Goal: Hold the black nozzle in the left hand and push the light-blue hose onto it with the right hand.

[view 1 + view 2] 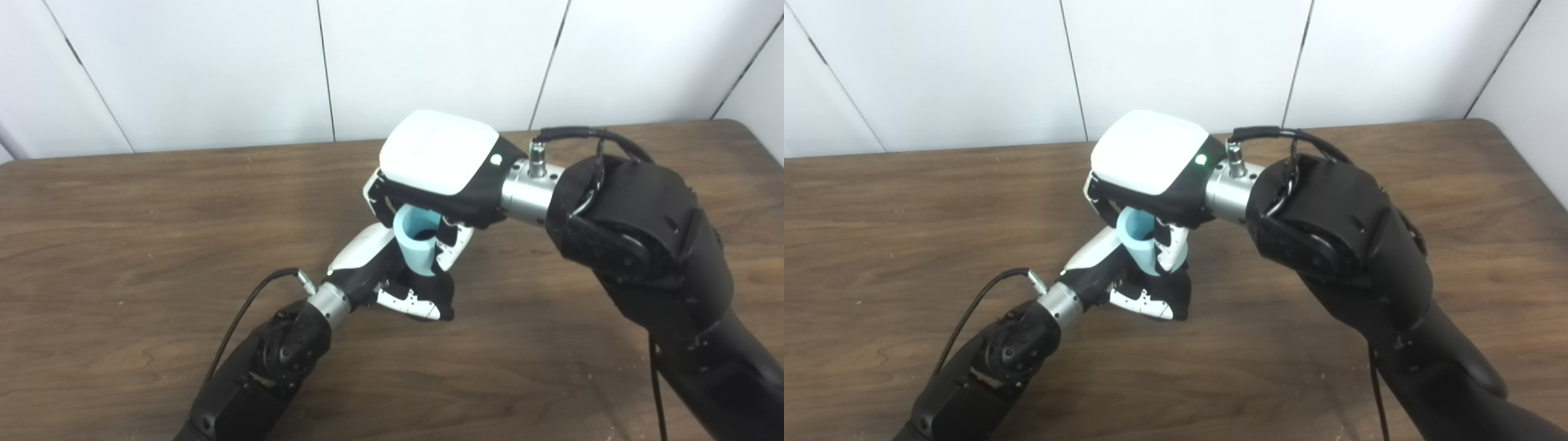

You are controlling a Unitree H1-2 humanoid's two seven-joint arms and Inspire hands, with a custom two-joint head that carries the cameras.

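- The right hand sits above the middle of the table, its white back turned up toward the cameras, a small green light glowing near the wrist.
- Its fingers curl down around the hose, clamped on it from both sides.
- The hose is a short light-blue tube, standing close to upright with a slight tilt; its open top end faces the cameras, and the inside looks dark (what fills it cannot be made out).
- The left hand lies directly below the right one, low over the table, its white back facing up and to the left.
- Its fingers are curled together under the lower end of the hose, where the two hands meet.
- The nozzle cannot be picked out: the black finger parts and the hose cover that spot, so whether the left fingers grip it cannot be told.
- The hose's bottom end goes down into the left hand's curl and is hidden there.
- A black cable loops from the left wrist back along the forearm; another cable arches over the right wrist.
- The table is dark wood grain, with a white panelled wall behind its far edge.
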